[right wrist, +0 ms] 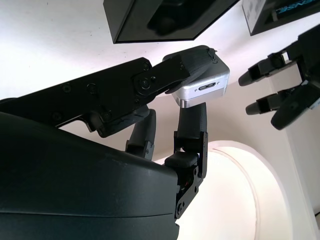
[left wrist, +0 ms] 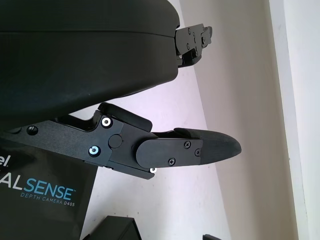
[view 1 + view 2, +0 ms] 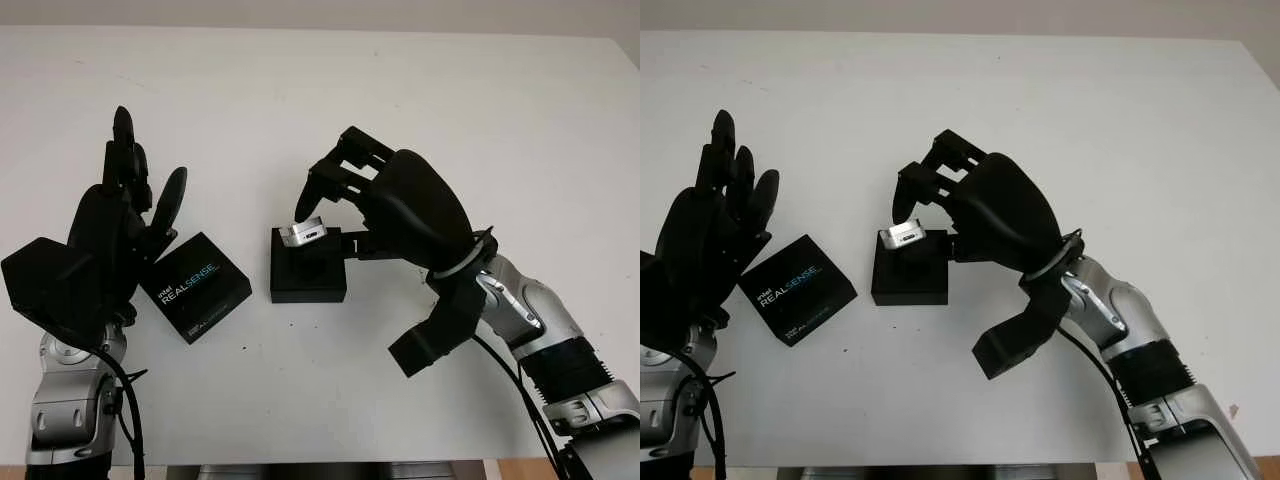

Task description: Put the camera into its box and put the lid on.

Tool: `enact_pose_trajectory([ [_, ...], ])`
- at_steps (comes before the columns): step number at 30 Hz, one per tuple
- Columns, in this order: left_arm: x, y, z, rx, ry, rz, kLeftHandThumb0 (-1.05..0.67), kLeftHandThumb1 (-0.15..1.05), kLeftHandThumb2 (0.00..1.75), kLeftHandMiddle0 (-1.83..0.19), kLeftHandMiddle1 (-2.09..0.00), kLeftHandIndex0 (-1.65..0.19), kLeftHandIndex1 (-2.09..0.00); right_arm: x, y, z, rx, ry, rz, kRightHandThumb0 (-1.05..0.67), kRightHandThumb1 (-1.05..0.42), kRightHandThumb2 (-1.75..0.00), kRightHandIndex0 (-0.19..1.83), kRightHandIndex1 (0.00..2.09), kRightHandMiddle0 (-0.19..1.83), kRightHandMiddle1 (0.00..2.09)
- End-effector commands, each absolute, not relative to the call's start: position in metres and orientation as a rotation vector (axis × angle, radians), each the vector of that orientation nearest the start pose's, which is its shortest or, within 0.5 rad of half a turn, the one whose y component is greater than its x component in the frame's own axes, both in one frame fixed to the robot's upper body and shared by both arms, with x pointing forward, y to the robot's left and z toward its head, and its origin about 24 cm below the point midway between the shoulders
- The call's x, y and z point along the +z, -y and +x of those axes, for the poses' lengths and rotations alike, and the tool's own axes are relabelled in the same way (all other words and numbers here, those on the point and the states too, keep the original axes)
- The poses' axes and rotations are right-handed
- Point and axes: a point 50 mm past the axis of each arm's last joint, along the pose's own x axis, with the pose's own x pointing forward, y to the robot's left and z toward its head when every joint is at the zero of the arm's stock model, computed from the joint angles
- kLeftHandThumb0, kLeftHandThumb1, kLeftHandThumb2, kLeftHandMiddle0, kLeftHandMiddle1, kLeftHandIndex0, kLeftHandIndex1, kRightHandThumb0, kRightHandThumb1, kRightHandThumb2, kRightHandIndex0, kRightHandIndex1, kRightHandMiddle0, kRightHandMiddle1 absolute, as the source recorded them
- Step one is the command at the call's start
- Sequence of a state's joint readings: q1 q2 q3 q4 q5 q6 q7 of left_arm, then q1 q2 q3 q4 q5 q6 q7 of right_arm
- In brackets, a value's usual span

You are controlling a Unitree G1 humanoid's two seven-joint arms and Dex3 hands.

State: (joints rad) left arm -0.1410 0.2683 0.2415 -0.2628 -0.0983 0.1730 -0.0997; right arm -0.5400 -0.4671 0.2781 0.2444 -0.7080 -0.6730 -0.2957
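My right hand (image 3: pixel 312 208) is shut on the small silver camera (image 3: pixel 303 233), pinching it between a finger and the thumb (image 1: pixel 192 131). The camera hangs just over the far left corner of the open black box (image 3: pixel 308 272), tilted, and I cannot tell whether it touches the box. The box's dark inside (image 1: pixel 150 20) lies right in front of the camera (image 1: pixel 202 85). The black lid (image 3: pixel 195 287), printed with "REALSENSE", lies flat on the table left of the box. My left hand (image 3: pixel 130 205) is open, raised beside the lid's left edge (image 2: pixel 40 200).
The white table (image 3: pixel 420 100) stretches wide behind and to the right of the box. My right forearm (image 3: pixel 520 320) crosses the near right part. The table's front edge (image 3: pixel 300 466) runs well below the lid and box.
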Motion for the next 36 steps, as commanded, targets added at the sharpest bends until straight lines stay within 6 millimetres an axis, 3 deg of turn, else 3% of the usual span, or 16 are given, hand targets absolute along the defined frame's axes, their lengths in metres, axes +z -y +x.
enact_pose_trajectory([
  [1,0.145,-0.226,0.262,0.076,0.273,0.175,-0.65,1.05,0.43,0.19,0.00,0.19,0.00,0.168,0.116,0.296,0.300,1.068,-0.984,-0.46,-0.99,-0.05,0.14,1.30,0.41,1.54],
  [13,0.145,-0.228,0.262,0.085,0.276,0.181,-0.66,1.05,0.42,0.19,0.00,0.19,0.00,0.159,0.121,0.289,0.205,0.932,-0.778,-0.41,-0.96,-0.05,0.15,1.15,0.44,1.51],
  [36,0.145,-0.225,0.263,0.076,0.275,0.169,-0.66,1.05,0.42,0.19,0.00,0.19,0.00,0.128,0.102,0.273,0.186,1.023,-0.992,-0.41,-0.92,-0.04,0.23,1.12,0.50,1.52],
])
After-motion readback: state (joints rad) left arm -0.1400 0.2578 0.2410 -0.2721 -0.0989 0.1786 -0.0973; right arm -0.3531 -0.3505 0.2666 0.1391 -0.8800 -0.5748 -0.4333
